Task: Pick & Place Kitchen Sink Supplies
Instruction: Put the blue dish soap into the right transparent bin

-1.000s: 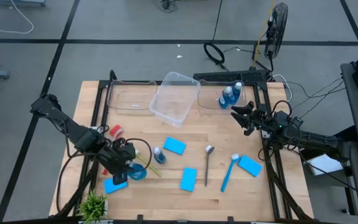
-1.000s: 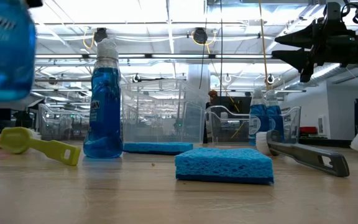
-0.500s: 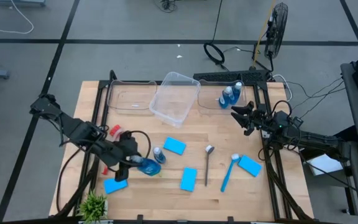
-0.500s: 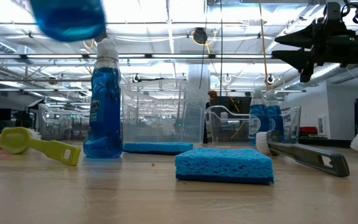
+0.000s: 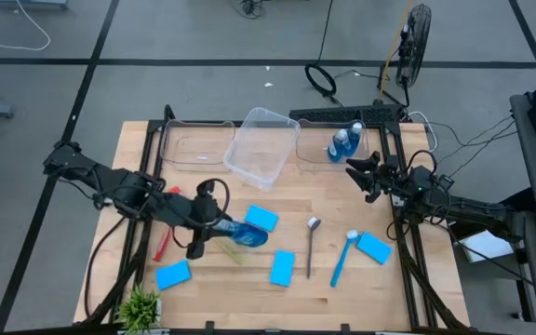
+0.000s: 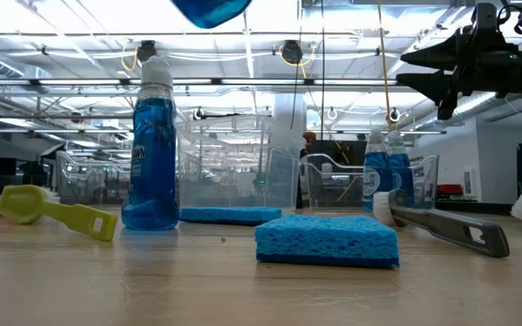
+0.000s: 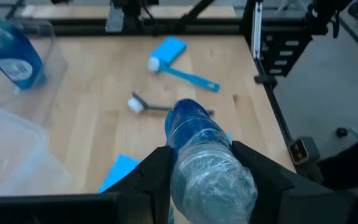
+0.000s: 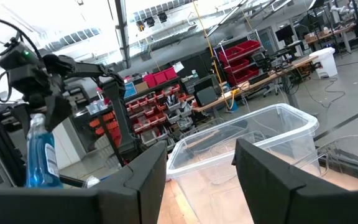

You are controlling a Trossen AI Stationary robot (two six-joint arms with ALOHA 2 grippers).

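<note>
Left tool (image 7: 194,163) grips a blue bottle (image 7: 205,155) (lifted above the table); right tool (image 5: 354,170) stands open.

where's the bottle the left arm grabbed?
High view: the bottle is held in the left gripper, lifted over the table's left-centre, beside the nearest sponge.

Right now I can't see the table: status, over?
Left hand shut on blue bottle, lifted over the table. Right hand open, empty, beside right bin. Clear bin ahead.
</note>
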